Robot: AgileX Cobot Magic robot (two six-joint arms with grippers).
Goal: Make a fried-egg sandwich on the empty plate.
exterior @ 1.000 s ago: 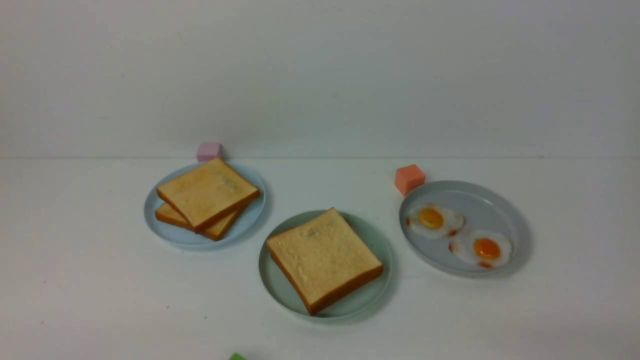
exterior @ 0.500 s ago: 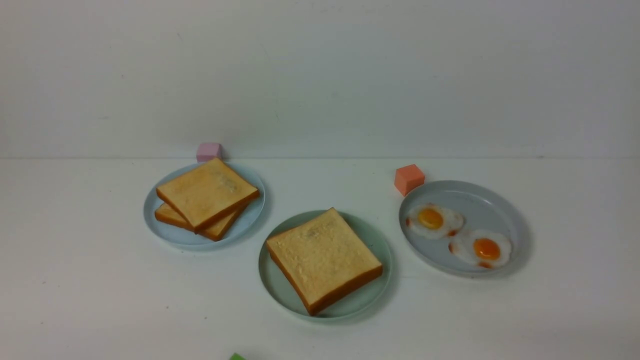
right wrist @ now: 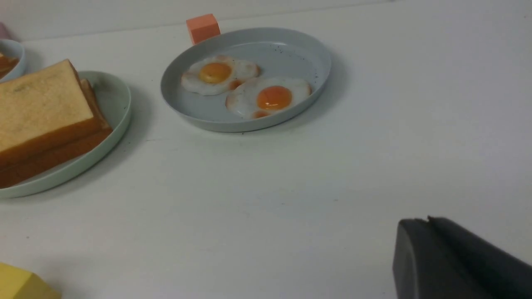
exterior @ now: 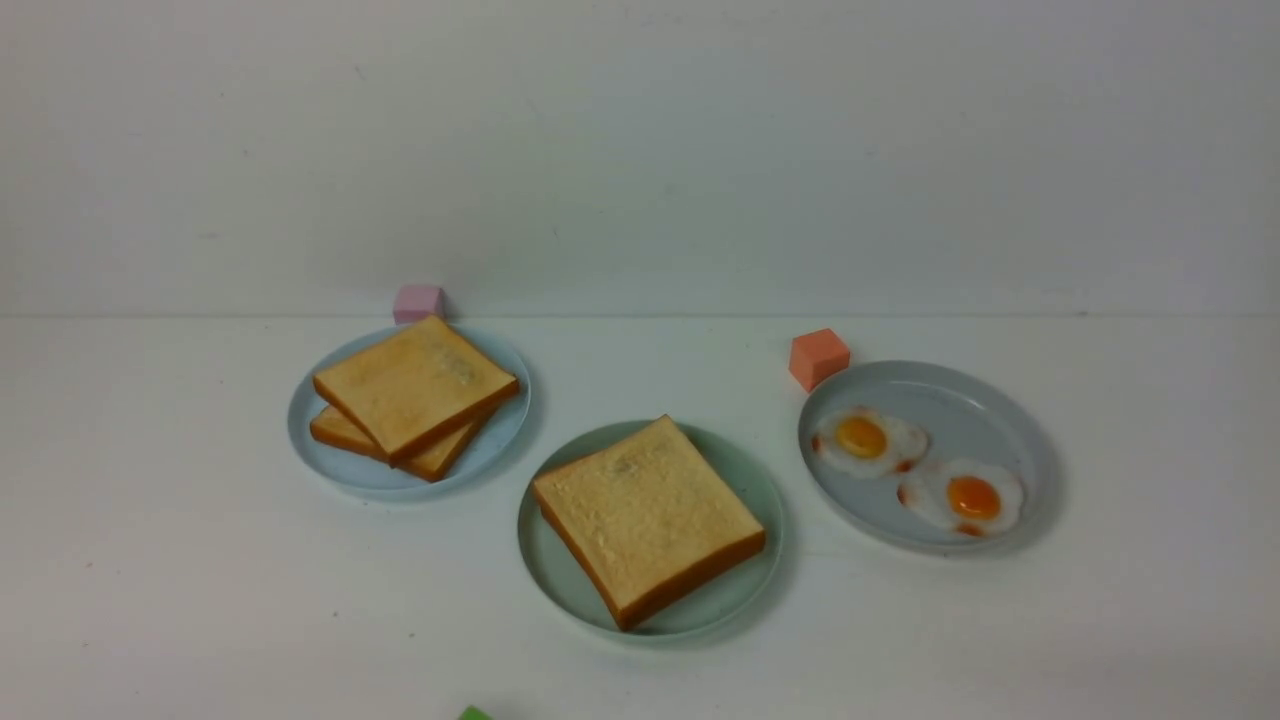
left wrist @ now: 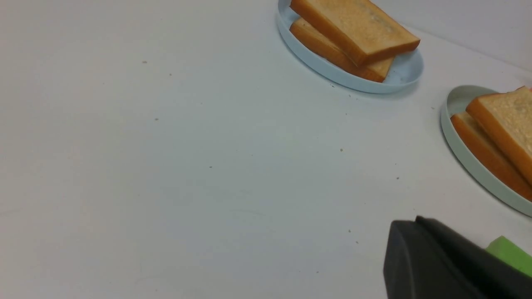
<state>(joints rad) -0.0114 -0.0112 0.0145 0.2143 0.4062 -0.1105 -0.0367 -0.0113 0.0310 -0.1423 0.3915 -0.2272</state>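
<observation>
The mint-green plate (exterior: 748, 472) sits in the middle of the table with a square toast slice (exterior: 645, 515) on top. The wrist views show a second slice (right wrist: 54, 155) stacked under the top slice (right wrist: 41, 104); what lies between them is hidden. Two fried eggs (exterior: 865, 438) (exterior: 965, 497) lie on the pale blue-grey plate (exterior: 960, 395) at right. Neither gripper shows in the front view. In its own wrist view my left gripper (left wrist: 415, 220) hangs above bare table, its black fingers pressed together and empty. My right gripper (right wrist: 428, 220) hangs the same way, shut and empty, short of the egg plate.
A pale blue plate (exterior: 505, 425) at left holds two stacked toast slices (exterior: 415, 385). A pink cube (exterior: 418, 302) stands behind it, an orange cube (exterior: 818, 358) behind the egg plate. A green cube (exterior: 474, 713) and a yellow cube (right wrist: 20, 284) lie near the front edge.
</observation>
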